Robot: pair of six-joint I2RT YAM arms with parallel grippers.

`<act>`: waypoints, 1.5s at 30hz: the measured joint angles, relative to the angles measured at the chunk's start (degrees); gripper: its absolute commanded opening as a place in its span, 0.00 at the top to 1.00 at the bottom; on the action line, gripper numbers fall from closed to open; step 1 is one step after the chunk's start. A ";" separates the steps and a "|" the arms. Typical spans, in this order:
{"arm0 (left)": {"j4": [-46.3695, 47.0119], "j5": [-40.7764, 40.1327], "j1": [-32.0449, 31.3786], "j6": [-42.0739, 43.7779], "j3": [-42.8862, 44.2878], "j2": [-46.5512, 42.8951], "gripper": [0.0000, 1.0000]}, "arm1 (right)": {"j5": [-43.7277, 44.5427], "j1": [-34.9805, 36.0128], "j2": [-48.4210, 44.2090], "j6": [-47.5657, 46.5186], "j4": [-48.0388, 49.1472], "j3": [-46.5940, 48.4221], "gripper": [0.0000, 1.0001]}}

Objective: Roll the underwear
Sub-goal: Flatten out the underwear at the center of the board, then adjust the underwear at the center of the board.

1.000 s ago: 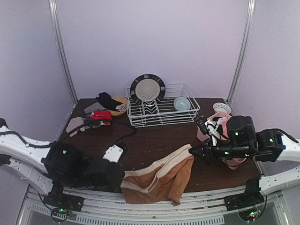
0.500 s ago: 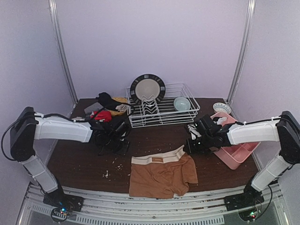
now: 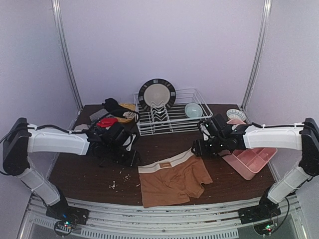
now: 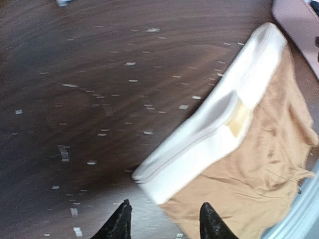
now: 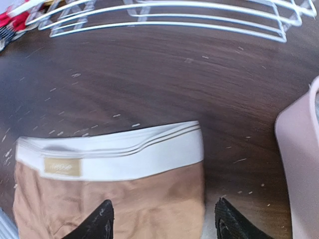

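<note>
Dark wood surface (image 3: pixel 164 144): brown underwear (image 3: pixel 173 178) now released, lying flat at 6 o'clock, waistband toward 12. Left fingers (image 4: pixel 118 225), right fingers (image 5: pixel 97 221) parted, empty, drawn back. Spreading looks done; rolling next.

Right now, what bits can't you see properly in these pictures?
- Pile of clothes, top view: too small and tangled to count, partly behind the left arm.
- Label on the brown underwear, right wrist view: writing too blurry to read.
- Brown underwear's legs, right wrist view: cut off by the bottom edge.
- Pink tray, right wrist view: cut off by the right edge.
</note>
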 measured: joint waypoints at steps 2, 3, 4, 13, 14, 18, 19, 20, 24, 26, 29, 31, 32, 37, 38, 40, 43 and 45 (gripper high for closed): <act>1.40 1.81 -2.01 -0.13 0.42 0.72 0.71 | 0.57 3.04 -2.58 -0.15 -1.31 0.17 0.44; 1.66 2.69 -3.37 -0.04 1.29 1.84 0.78 | 0.57 4.61 -3.56 -0.13 -1.75 0.39 0.50; 2.10 3.50 -4.61 -0.07 2.45 3.50 0.82 | 0.55 6.08 -4.09 0.20 -1.88 0.55 0.57; 5.95 5.25 -6.58 -1.16 4.92 15.61 1.00 | 1.44 10.19 -0.81 3.08 -3.58 -3.76 0.80; 6.29 4.59 -6.32 -1.51 4.63 15.61 1.00 | 1.90 10.25 -0.59 3.41 -4.35 -4.74 0.80; 9.57 3.96 -5.20 -3.02 1.79 14.43 1.00 | 3.21 10.45 -0.13 4.66 -5.92 -6.99 0.81; 10.40 3.78 -4.76 -3.28 0.76 13.88 1.00 | 3.56 10.47 0.00 5.03 -6.10 -7.54 0.81; 10.75 3.61 -4.31 -3.43 0.13 13.51 1.00 | 3.91 10.47 0.07 5.38 -6.27 -7.93 0.81; 11.26 2.54 -2.47 -3.69 -1.16 12.37 1.00 | 5.20 10.45 0.57 6.73 -6.73 -9.68 0.79; 11.17 2.08 -1.90 -3.58 -1.22 12.26 1.00 | 5.38 10.45 1.03 7.13 -6.64 -10.08 0.79; 10.73 1.44 -1.73 -3.23 -1.11 12.20 1.00 | 5.40 10.45 1.68 7.45 -6.23 -9.77 0.79; 10.45 1.25 -1.73 -2.99 -1.09 12.13 0.97 | 5.49 10.45 2.27 7.54 -6.01 -9.29 0.79; 10.27 1.03 -1.73 -2.89 -1.09 11.98 0.93 | 5.64 10.45 2.49 7.61 -6.05 -9.07 0.80; 5.84 -1.60 -1.70 -2.21 -2.36 8.85 0.73 | 8.66 10.49 2.12 9.42 -8.83 -8.92 0.82; 4.59 -2.19 -1.66 -2.08 -2.69 8.11 0.65 | 9.64 10.47 1.88 10.01 -9.79 -8.92 0.81; 2.56 -2.80 -1.62 -1.44 -2.95 6.86 0.48 | 11.39 10.32 1.16 11.47 -12.68 -8.92 0.74; -0.28 -3.39 -1.55 -0.94 -3.54 4.26 0.20 | 12.59 10.12 0.09 12.41 -16.37 -8.92 0.61; -2.03 -3.34 -1.57 -0.48 -4.28 1.55 0.06 | 12.90 10.34 -1.29 12.85 -18.10 -8.83 0.57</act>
